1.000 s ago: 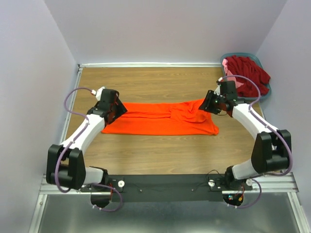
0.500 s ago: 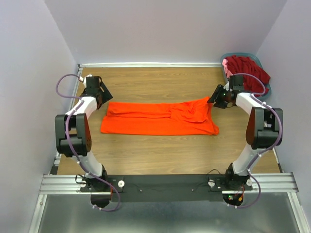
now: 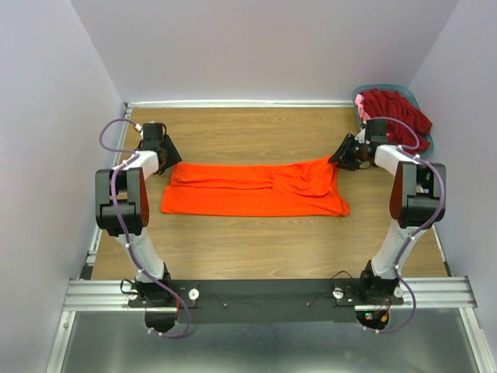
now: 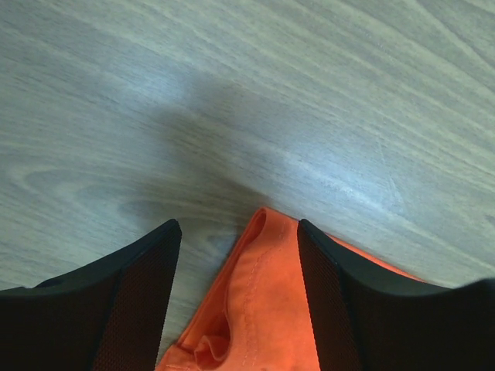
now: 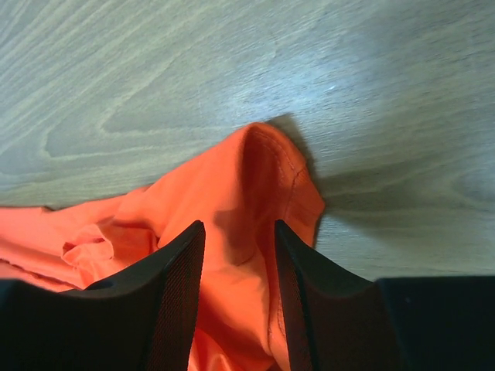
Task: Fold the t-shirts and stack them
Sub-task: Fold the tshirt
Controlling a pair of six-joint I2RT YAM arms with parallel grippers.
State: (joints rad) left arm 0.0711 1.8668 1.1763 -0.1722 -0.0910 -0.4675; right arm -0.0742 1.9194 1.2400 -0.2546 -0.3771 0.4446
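Left fingers spread wide, released, straddling left-end corner of orange t-shirt. Right fingers closer together, shirt's bunched right-end corner filling gap; pinch or not, cannot tell. Shirt lies as long strip across tabletop middle. Dark red t-shirts heaped in basket, far right corner.

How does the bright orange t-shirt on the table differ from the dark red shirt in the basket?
The bright orange fabric t-shirt lies flat in a long band; the dark red fabric shirt is crumpled in a heap. The orange one is out on the wooden table, while the red one sits in the grey-blue plastic basket. Both are plain soft cloth.
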